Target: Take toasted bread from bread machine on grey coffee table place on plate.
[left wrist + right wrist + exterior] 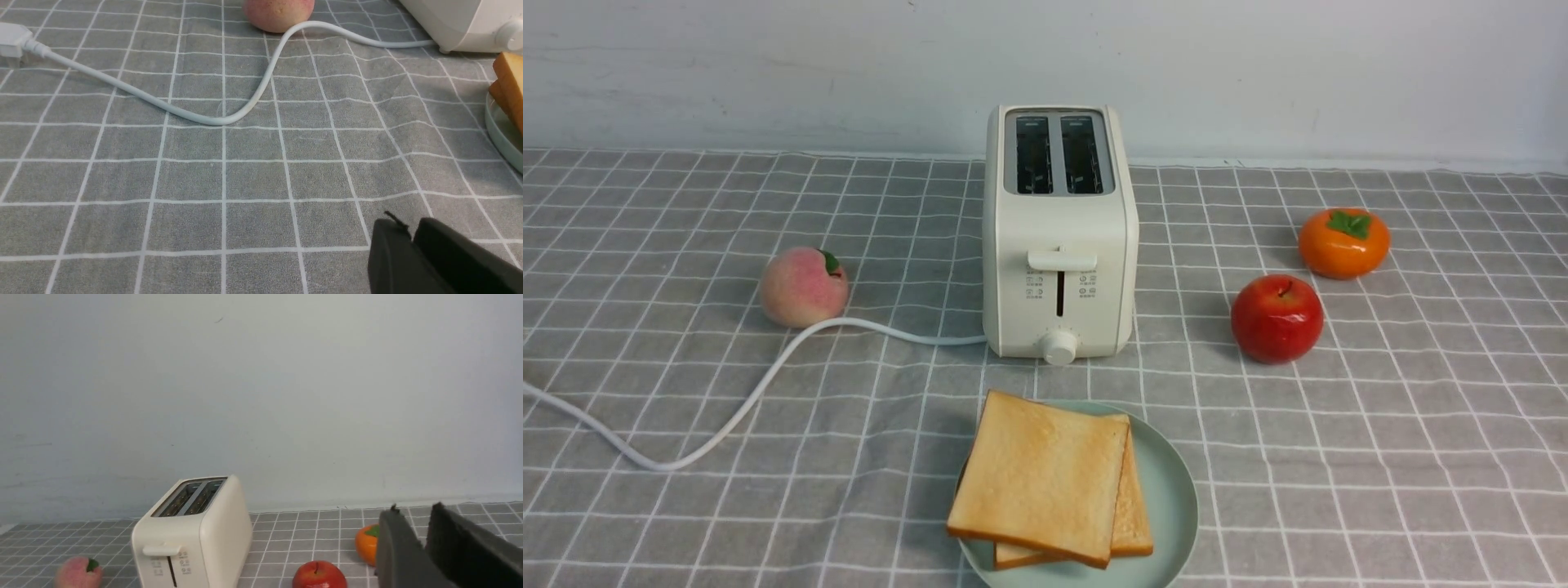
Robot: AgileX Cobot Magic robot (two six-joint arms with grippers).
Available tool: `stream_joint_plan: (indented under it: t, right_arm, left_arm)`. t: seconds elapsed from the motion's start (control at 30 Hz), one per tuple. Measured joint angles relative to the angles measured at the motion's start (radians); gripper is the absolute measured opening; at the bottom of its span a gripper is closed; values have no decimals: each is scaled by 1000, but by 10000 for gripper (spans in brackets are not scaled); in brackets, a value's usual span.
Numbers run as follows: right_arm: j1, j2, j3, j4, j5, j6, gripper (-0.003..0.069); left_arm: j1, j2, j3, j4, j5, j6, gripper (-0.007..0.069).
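Left gripper (412,239) came first in our reading: its dark jaws hung low over the grey checked cloth worktop (163,171), parted by a thin gap with nothing between them, so we called it released and empty. Beyond it lay the white cord (229,119) and the pink peach (278,14). In the middle stood the cream-white two-slot bread machine (1058,237), both slots looking empty, and just in front of it the two golden square slices of toasted bread (1045,482) lay stacked on the round pale mint-green plate (1176,498). We judged the placing done, so the step in hand was a clean retreat: lift clear of the cord and keep off the plate. Right gripper (421,535) hung raised near the red apple (318,575) and orange persimmon (365,543), slightly parted and empty.
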Motion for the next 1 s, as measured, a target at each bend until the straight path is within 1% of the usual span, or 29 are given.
stream_joint_plan:
  t: [0.13, 0.2, 0.3, 0.33, 0.37, 0.43, 0.5, 0.53, 0.57, 0.67, 1.0]
  right_arm:
    - [0, 2, 86, 23, -67, -22, 130]
    - [-1, 0, 131, 8, -80, -27, 132]
    - [-29, -25, 203, -17, -86, -31, 137]
    - [-73, -43, 264, -31, -86, -31, 139]
    - [-79, -46, 281, -34, -87, -31, 139]
    - [-151, -48, 393, -48, -90, -31, 144]
    - [-191, -48, 457, -51, -83, -31, 146]
    - [-211, -48, 477, -54, -50, -31, 148]
    - [-232, -48, 484, -54, -1, -32, 149]
    - [-252, -48, 483, -59, 8, -33, 153]
    - [-257, -48, 483, -61, 8, -34, 169]
  left_arm:
    - [0, 0, 0, 0, 0, 0, 75]
    - [0, 0, 0, 0, 0, 0, 78]
    - [0, 0, 0, 0, 0, 0, 81]
    - [0, 0, 0, 0, 0, 0, 83]
    - [0, 0, 0, 0, 0, 0, 83]
    - [0, 0, 0, 0, 0, 0, 86]
    - [0, 0, 0, 0, 1, 0, 90]
    - [0, 0, 0, 0, 1, 0, 91]
    - [0, 0, 0, 0, 1, 0, 91]
    - [0, 0, 0, 0, 2, 0, 92]
    - [0, 0, 0, 1, 2, 0, 102]
